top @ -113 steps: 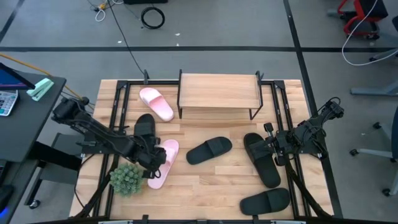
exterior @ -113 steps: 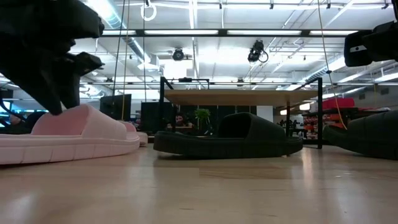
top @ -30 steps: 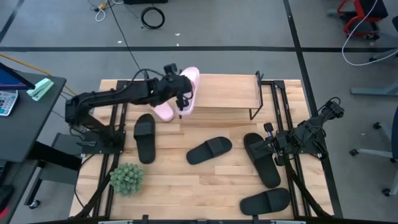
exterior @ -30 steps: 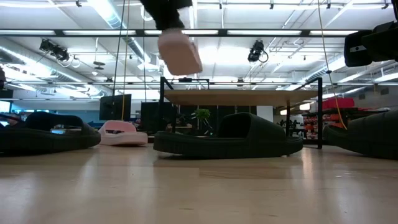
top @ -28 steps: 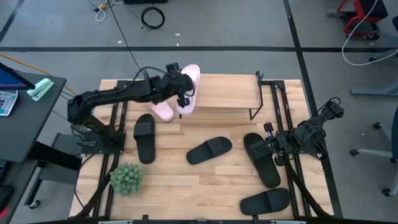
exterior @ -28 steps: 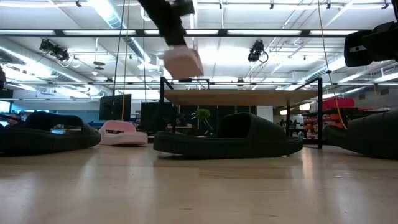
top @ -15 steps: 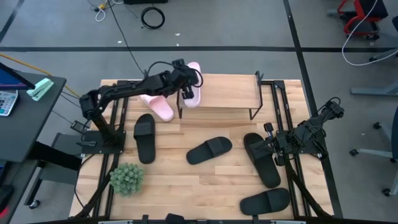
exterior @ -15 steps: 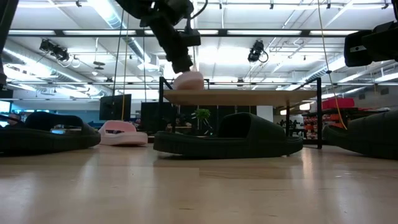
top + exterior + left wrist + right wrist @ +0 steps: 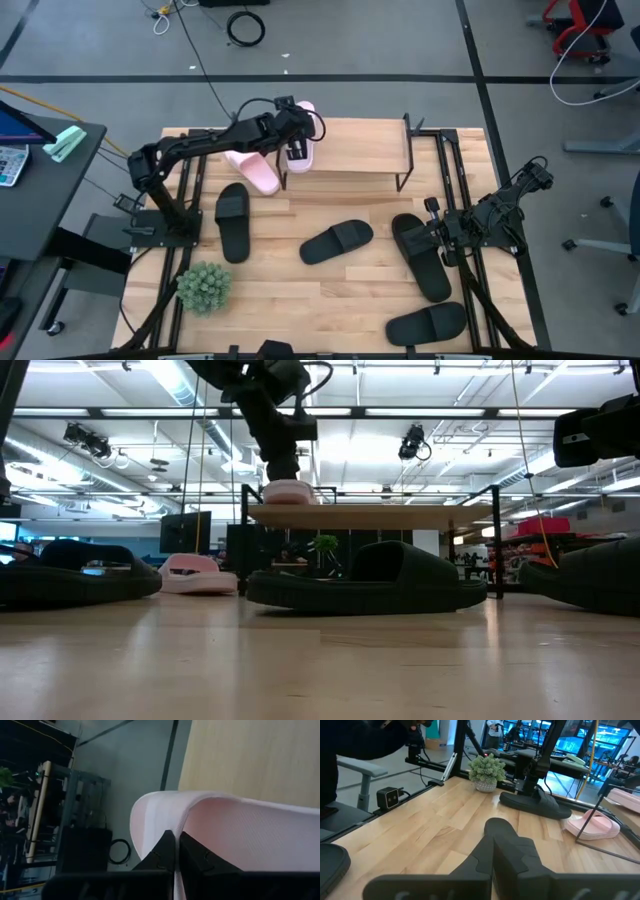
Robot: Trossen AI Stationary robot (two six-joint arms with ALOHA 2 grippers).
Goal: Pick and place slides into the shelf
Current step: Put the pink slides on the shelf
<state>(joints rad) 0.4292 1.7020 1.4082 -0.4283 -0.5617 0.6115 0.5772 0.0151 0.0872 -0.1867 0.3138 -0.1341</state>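
Observation:
A pale pink slide (image 9: 301, 128) lies on the left end of the shelf (image 9: 350, 148), on its light plank top (image 9: 380, 515). My left gripper (image 9: 292, 140) is shut on it, coming from above in the low view (image 9: 281, 465). The second pink slide (image 9: 251, 171) lies on the table just left of the shelf. Several black slides lie sole-down on the table, one at the left (image 9: 232, 220), one in the middle (image 9: 336, 241) and two toward the right (image 9: 420, 256). My right gripper (image 9: 493, 851) waits shut over the table's right side. My left gripper pinches the near edge of the pink slide's wide strap (image 9: 169, 822) between its two fingers. The fingers slant down from the table's left and near side. The slide sits level with its sole on the shelf top (image 9: 288, 493), its far end over the shelf's far edge.
A small potted plant (image 9: 203, 288) stands near the table's front left. The shelf top to the right of the pink slide is bare (image 9: 370, 145). Black frame rails run along both table sides. A desk with a keyboard (image 9: 12, 165) stands left of the table.
My left gripper has come down and toward the table's far edge with the pink slide. The slide hung tilted above the shelf and now lies level on the shelf's left end. In the last half second the whole shelf has slid a little toward the table's left.

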